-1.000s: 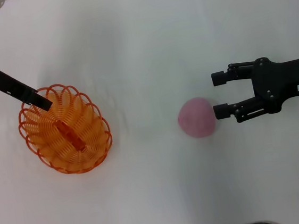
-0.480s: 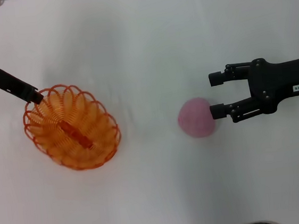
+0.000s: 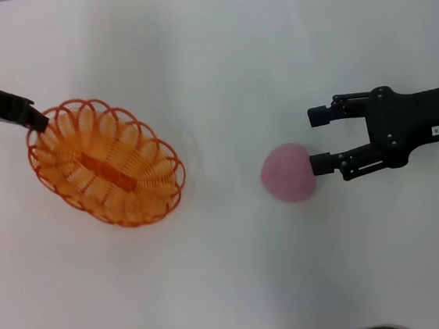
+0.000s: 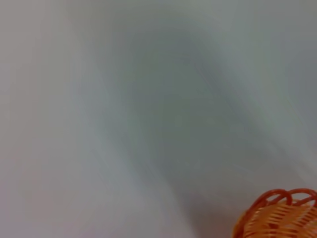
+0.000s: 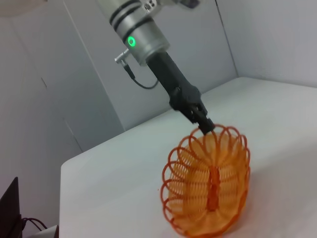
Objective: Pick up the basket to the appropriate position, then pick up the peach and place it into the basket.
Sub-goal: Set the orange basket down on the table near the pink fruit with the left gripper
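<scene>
Peach (image 3: 287, 173) looks smooth and round (likely slippery); right claw (image 3: 319, 138), spread apart beside it, should straddle its middle. Left claw (image 3: 36, 121) pinches the light basket (image 3: 106, 172) rim.

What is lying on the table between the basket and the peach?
Nothing. In the head view the stretch of white table between the basket and the peach is bare.

the head camera looks from above down on the white worktop (image 3: 240, 288) and sees both arms. the left wrist camera is close over the worktop and catches only a rim part of the basket (image 4: 277, 218). the right wrist camera looks low across the worktop; all three views share the basket.
</scene>
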You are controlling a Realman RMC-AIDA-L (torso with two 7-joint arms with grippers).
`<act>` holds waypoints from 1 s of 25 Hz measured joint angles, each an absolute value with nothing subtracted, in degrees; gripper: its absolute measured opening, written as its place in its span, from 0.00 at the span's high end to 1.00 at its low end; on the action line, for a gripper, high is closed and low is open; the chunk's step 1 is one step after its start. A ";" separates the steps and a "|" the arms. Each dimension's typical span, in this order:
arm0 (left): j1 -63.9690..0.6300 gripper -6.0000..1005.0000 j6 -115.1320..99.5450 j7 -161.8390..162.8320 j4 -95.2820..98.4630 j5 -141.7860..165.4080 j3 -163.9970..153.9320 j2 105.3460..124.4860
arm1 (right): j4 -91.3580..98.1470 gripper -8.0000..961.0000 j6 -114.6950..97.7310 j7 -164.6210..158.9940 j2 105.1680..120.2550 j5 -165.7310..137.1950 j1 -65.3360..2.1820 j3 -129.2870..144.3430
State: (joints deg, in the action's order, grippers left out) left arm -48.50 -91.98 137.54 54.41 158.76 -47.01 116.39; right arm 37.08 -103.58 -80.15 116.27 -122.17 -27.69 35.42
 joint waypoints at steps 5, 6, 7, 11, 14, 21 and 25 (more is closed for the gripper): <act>-47.62 0.96 -94.34 139.48 56.63 158.57 -40.68 116.48 | 37.08 0.02 -103.50 -79.45 116.32 -122.17 -27.49 35.41; -47.50 0.96 -94.74 139.89 56.68 158.55 -39.32 116.49 | 37.08 0.02 -103.48 -79.40 116.34 -122.17 -27.46 35.39; -47.29 0.96 -95.10 140.48 56.68 158.55 -38.09 116.50 | 37.09 0.02 -103.47 -79.39 116.34 -122.17 -27.45 35.34; -45.75 0.96 -95.26 143.30 56.67 157.91 -34.27 116.64 | 37.09 0.02 -103.55 -79.37 116.36 -122.17 -27.43 35.04; -43.66 0.96 -94.65 145.83 56.61 156.06 -32.06 117.26 | 37.09 0.02 -103.61 -79.34 116.37 -122.17 -27.42 34.95; -39.00 0.96 -91.49 148.11 56.74 151.56 -31.65 119.72 | 37.09 0.02 -103.84 -79.27 116.37 -122.17 -27.55 34.95; -36.53 0.95 -88.86 148.22 56.65 148.47 -31.54 120.84 | 37.09 0.02 -103.88 -79.27 116.37 -122.17 -27.52 34.86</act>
State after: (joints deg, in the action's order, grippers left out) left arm -36.53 -88.86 148.22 56.65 148.47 -31.54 120.84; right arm 37.09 -103.88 -79.27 116.37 -122.17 -27.52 34.86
